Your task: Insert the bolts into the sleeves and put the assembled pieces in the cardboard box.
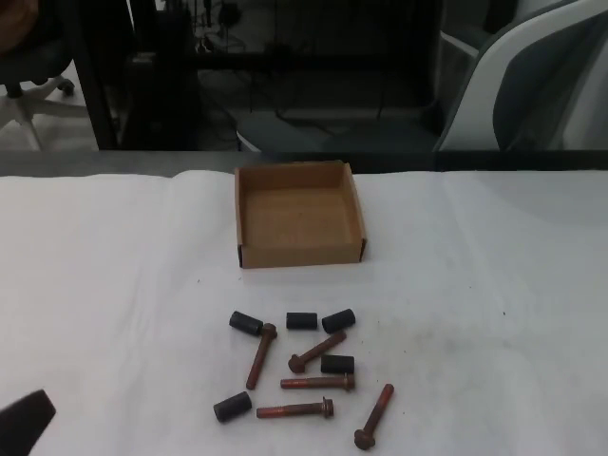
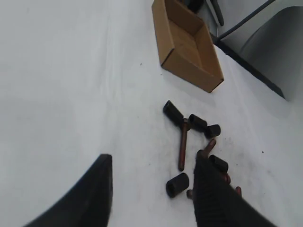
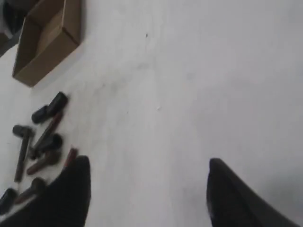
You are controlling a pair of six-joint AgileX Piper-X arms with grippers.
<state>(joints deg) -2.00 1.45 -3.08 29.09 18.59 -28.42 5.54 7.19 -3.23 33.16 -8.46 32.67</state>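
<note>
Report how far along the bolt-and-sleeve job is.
Done: nothing; the cardboard box holds no pieces. In hand: nothing; the left gripper and right gripper hang open and empty. Left: all five bolts and five sleeves lie loose on the bench, none assembled, so every insertion and boxing remains.

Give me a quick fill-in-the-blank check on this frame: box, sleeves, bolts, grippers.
1. Inside, the box is ___.
2. The black sleeves lying loose number ___.
3. The bolts lying loose number ___.
4. The left gripper and the right gripper are both ___.

Missing words: empty; five; five; open.
</note>
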